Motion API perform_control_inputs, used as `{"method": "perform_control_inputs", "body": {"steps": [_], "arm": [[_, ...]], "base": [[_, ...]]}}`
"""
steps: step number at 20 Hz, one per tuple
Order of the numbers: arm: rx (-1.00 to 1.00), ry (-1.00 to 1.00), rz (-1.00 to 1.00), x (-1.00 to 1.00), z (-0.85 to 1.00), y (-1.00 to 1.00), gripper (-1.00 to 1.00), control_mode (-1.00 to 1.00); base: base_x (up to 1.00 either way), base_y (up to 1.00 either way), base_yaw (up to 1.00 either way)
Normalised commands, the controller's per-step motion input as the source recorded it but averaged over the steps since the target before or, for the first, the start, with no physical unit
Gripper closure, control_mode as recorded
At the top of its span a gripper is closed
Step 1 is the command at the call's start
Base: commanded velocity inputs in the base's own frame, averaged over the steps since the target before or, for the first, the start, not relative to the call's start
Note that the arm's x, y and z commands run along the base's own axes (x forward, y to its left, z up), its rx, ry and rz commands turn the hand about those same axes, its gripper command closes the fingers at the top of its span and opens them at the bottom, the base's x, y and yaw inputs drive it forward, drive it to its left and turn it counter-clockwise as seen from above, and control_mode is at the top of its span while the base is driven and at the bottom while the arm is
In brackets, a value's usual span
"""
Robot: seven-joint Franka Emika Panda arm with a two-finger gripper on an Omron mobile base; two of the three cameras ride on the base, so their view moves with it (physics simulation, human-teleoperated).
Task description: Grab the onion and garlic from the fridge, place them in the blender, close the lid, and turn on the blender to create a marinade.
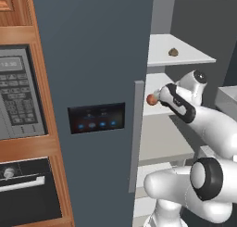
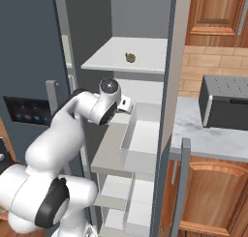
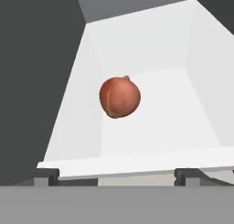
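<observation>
Inside the open fridge (image 1: 92,59), left base view: onion (image 1: 151,99) on a middle shelf, just beside the hand. Right base view: arm hides the onion; small brown item (image 2: 130,57) above, possibly garlic, unclear. Hand view: fingers (image 3: 46,176) wide, onion (image 3: 119,97) centred ahead; advance straight, then close.

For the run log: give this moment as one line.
stage: reaching for onion | claw: open, short of onion | onion: in fridge tray | small brown item: upper shelf
</observation>
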Motion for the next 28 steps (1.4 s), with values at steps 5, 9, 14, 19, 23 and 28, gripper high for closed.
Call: {"method": "perform_control_inputs", "body": {"steps": [5,9,14,19,23,28], "arm": [[0.11,0.08,-0.09,0.55,-0.08,0.35,-1.0,-1.0],[0.01,0.09,-0.01,0.51,-0.31,0.01,-1.0,-1.0],[0.0,0.08,0.0,0.52,-0.3,-0.01,-1.0,-1.0],[0.0,0.06,0.0,0.66,-0.16,0.0,-1.0,-1.0],[0.0,0.01,0.0,0.5,-0.35,-0.12,-1.0,-1.0],[0.0,0.0,0.0,0.34,-0.37,-0.13,-1.0,-1.0]], "base": [[0.0,0.0,0.0],[0.0,0.0,0.0],[0.0,0.0,0.0],[0.0,0.0,0.0],[0.0,0.0,0.0],[0.0,0.0,0.0]]}}
